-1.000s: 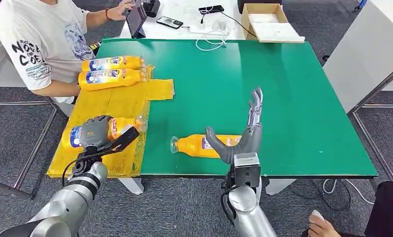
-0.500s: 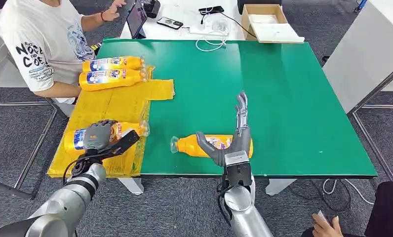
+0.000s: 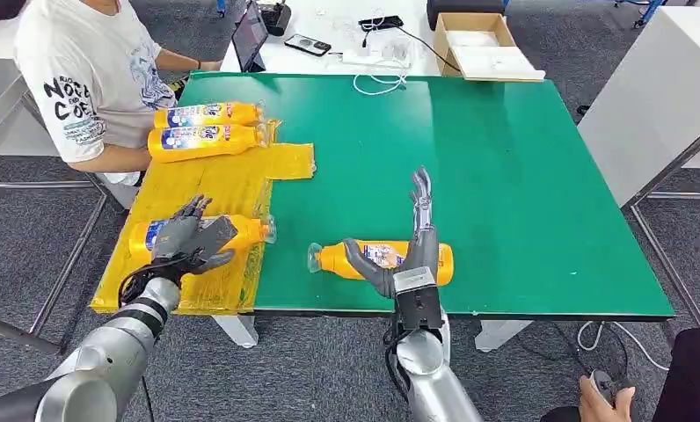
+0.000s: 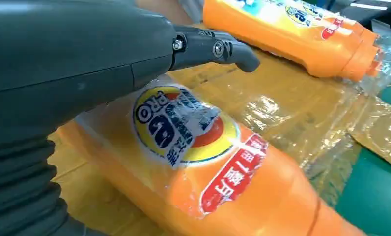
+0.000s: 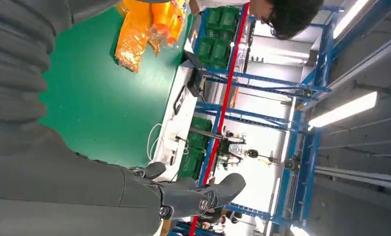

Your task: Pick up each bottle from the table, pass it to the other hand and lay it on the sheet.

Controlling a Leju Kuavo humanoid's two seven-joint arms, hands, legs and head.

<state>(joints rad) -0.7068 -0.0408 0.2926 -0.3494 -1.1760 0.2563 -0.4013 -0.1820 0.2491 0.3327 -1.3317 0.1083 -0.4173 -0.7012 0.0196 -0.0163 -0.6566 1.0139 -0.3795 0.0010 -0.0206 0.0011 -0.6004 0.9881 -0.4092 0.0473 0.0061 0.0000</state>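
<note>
My left hand [image 3: 191,239] is hovering with fingers spread over a bottle [image 3: 245,231] lying on the yellow sheet [image 3: 215,180]. My right hand [image 3: 410,251], fingers released, is flanking another bottle [image 3: 355,259] on the green worktop [image 3: 505,167].

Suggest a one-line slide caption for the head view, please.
Left robot hand open over a bottle on the yellow sheet; right robot hand open at the last bottle.

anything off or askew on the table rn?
Mostly tidy. The yellow sheet is crumpled and overhangs the table's near-left edge, and its far part juts right. All four bottles lie flat; nothing looks spilled.
</note>
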